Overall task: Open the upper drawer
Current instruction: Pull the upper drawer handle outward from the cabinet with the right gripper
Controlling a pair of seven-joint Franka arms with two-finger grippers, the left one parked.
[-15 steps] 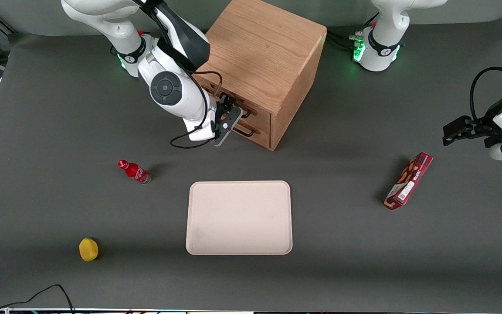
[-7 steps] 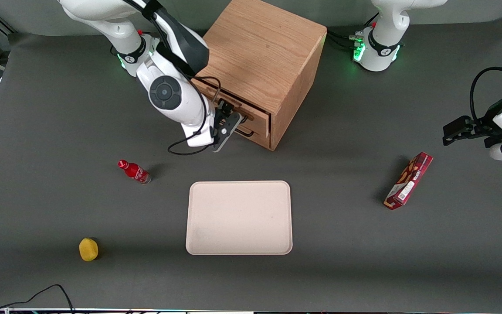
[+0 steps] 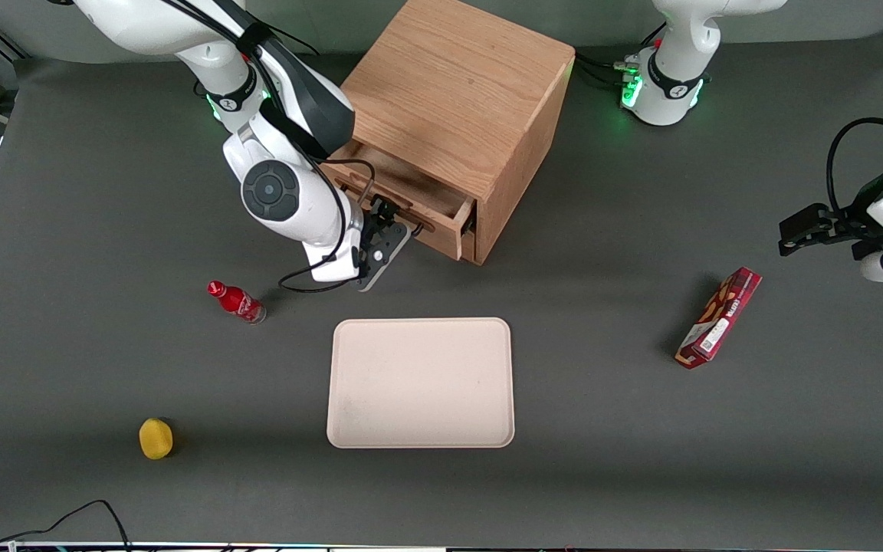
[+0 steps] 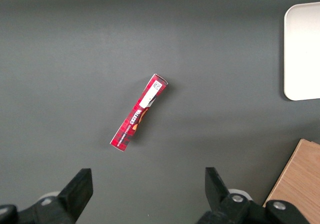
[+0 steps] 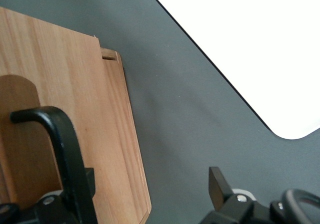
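Note:
The wooden cabinet (image 3: 463,92) stands toward the working arm's end of the table. Its upper drawer (image 3: 403,189) is pulled partway out, so the inside shows from above. The light oak drawer front (image 5: 65,114) carries a thin black bar handle (image 5: 62,149). My right gripper (image 3: 386,232) is in front of the drawer, at the handle. The gripper (image 5: 150,186) is open, its fingers wide apart. One finger (image 5: 86,184) sits against the handle bar and the other finger (image 5: 218,184) hangs over bare table. The lower drawer is hidden under the upper one.
A beige tray (image 3: 420,382) lies nearer the front camera than the cabinet. A small red bottle (image 3: 236,301) lies close to my arm. A yellow fruit (image 3: 155,438) sits near the front edge. A red box (image 3: 719,317) lies toward the parked arm's end.
The upper drawer has slid out of the cabinet. My gripper has moved with its handle, toward the front camera and away from the cabinet.

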